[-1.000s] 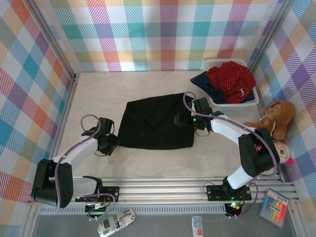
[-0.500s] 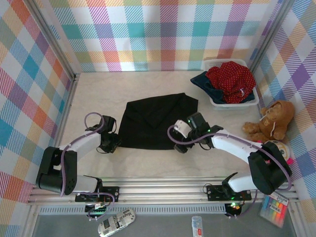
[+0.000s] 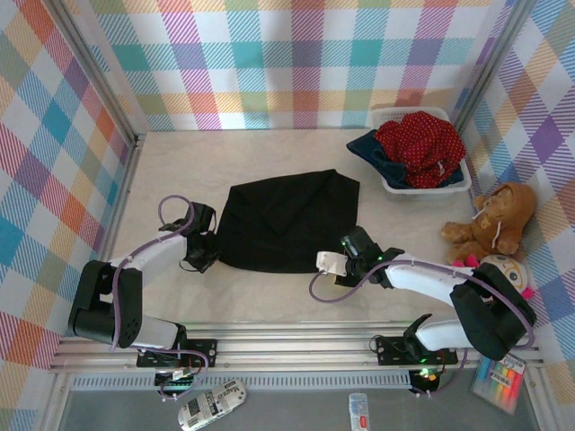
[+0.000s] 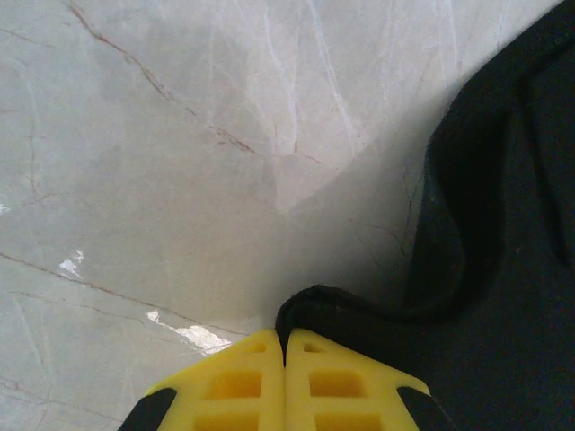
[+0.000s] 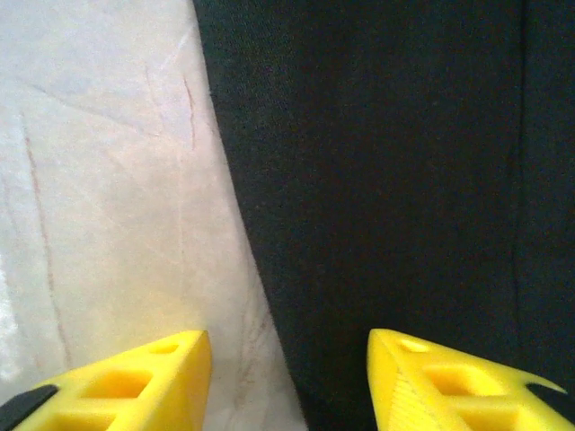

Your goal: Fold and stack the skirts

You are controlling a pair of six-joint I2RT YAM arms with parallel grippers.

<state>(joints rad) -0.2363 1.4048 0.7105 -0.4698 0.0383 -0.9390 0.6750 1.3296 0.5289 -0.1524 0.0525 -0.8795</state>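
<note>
The black skirt is spread mid-surface, its near-left corner pinched between the closed left fingers, while its near-right edge is straddled, not yet gripped, by the half-open right fingers, one over cloth, one over bare surface.

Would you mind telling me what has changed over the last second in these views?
The left gripper has shut on the black skirt at its near left corner. The right gripper drew back along the skirt's right edge toward its near corner, jaws open. Basket and teddy bear stayed put.
</note>
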